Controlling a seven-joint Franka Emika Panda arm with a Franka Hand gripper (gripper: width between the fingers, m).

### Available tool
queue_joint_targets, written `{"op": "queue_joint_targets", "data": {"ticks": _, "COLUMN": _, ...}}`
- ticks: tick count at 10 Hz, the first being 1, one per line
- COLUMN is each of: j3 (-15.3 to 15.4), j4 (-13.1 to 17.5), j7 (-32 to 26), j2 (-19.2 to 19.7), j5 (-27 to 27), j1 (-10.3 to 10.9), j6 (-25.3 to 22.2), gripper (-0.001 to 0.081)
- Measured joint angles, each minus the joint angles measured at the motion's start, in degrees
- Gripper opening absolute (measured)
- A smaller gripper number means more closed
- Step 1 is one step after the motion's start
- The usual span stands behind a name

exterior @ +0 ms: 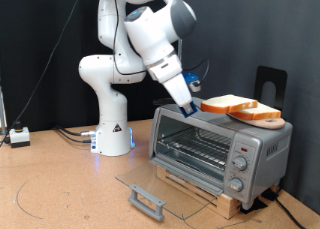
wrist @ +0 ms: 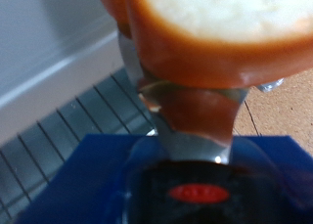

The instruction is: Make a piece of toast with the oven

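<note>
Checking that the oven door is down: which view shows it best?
The exterior view: the oven sits whole, its glass door folded flat. The wrist view shows only rack bars, oven wall and table behind the bread at the tool.

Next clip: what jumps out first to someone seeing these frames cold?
The white arm leans over the oven at the exterior view's right, its gripper holding a spatula with one bread slice on it, another slice on the oven's top. The glass door lies folded open with the wire rack bare. In the wrist view, a piece of toast fills the frame close to the fingers.
</note>
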Motion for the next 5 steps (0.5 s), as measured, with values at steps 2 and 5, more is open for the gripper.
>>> {"op": "queue_joint_targets", "data": {"ticks": 2, "j3": -4.24, "j4": 0.05, "j7": -5.71, "j2": -0.04, "j5": -0.05, "j1": -1.17, "j6": -2.47, "gripper": 0.0399}}
{"op": "queue_joint_targets", "data": {"ticks": 5, "j3": -9.30, "j4": 0.94, "j7": -9.88, "j2": -0.05, "j5": -4.63, "j1": -4.21, "j6": -8.06, "gripper": 0.0399}}
